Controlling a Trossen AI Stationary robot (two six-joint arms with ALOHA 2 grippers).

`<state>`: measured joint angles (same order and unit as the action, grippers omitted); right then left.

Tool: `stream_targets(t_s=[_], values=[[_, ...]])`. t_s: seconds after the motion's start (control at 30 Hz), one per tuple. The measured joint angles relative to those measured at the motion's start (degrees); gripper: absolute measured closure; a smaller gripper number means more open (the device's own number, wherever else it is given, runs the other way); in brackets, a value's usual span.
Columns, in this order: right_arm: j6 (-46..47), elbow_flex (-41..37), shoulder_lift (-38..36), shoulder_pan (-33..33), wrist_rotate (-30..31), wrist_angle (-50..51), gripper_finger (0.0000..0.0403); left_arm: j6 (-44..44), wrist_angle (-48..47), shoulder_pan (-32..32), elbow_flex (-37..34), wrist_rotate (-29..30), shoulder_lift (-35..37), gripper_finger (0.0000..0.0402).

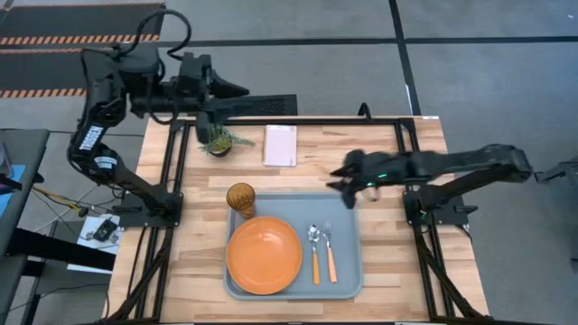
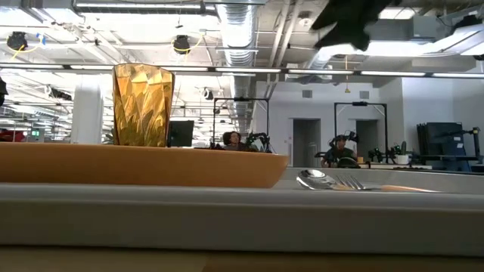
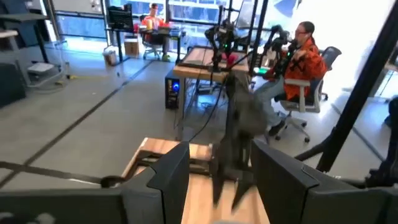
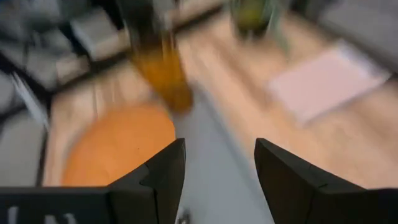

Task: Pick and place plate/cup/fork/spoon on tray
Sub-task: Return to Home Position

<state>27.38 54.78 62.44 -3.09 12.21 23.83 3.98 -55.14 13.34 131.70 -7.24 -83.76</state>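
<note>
The pale blue-grey tray lies at the table's near middle. The orange plate lies flat in its left half. The spoon and the fork lie side by side in its right half, handles toward the near edge. The amber cup stands upright at the tray's far left corner. My right gripper is open and empty, above the tray's far right corner. My left gripper is open and empty, raised beyond the table's far edge.
A small green potted plant and a pale pink card stand on the wooden table near its far edge. Black frame rails run along the table's left and right sides. People sit in the room beyond.
</note>
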Motion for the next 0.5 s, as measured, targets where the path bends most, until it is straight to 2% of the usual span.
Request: stream_targets(t_s=[0.07, 0.13, 0.27, 0.37, 0.5], values=[[-1.7, -0.44, -4.79, -0.45, 3.87, -2.33, 0.0188, -0.75, -0.95, 0.0, 0.0, -0.26, 1.22, 0.0244], [-5.21, -2.35, -9.79, -0.92, 7.0, -4.56, 0.0188, -1.55, -1.28, 0.0, 0.0, -2.9, 2.4, 0.0244], [-4.11, -8.23, -19.12, 0.04, 7.57, -6.98, 0.0188, -2.0, -2.64, -0.02, -3.83, -5.43, 5.86, 0.0244], [-0.97, -14.99, -26.36, -0.57, 7.66, -9.48, 0.0188, -2.06, 3.76, -0.18, -13.77, -3.83, 11.83, 0.0244], [-0.43, -22.75, -33.89, -3.2, 7.46, -14.43, 0.0188, -0.38, 17.43, -0.7, -32.96, -0.28, 23.39, 0.0244]])
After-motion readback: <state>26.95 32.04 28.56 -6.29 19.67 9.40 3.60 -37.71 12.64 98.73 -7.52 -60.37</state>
